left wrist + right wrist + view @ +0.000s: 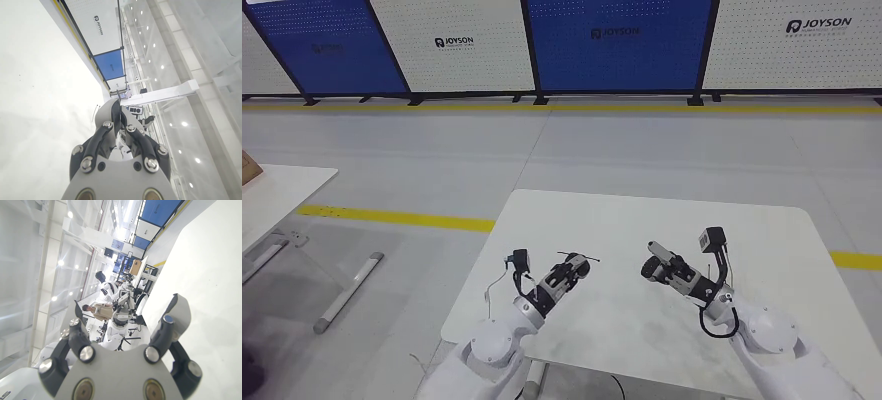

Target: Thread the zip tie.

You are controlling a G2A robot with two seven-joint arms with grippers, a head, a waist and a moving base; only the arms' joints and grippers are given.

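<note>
**Zip tie pinched in the left end effector, the right one standing open**

The zip tie (pixel 119 107) is showing as a thin, flat strip of black plastic, seen almost edge-on. The left end effector (pixel 570 270) is gripping it between its two dark pads, and a short end is sticking out past the fingertips, toward the upper middle of the left wrist view. In the top view this end effector is hovering over the table (pixel 642 215) in the lower part of the frame, a little left of centre. I cannot tell which end of the strip is the head and which is the tail.

The right end effector (pixel 126 302) is holding its fingers wide apart and carrying nothing. In the top view it is sitting right of centre, near the left one but not touching it.

By my judgement the tie is handling as a very light thing. It is probably bending easily along its length, springing back when released, and its smooth plastic may be slipping or turning between the pads. The free part is likely to wave, so the hold should be close to the working end. The second hold should be on the flat sides near the head, leaving the slot free.

A thin black line (pixel 95 112) is lying on the table just beside the left finger (perhaps another tie, but it is too small to say).
</note>
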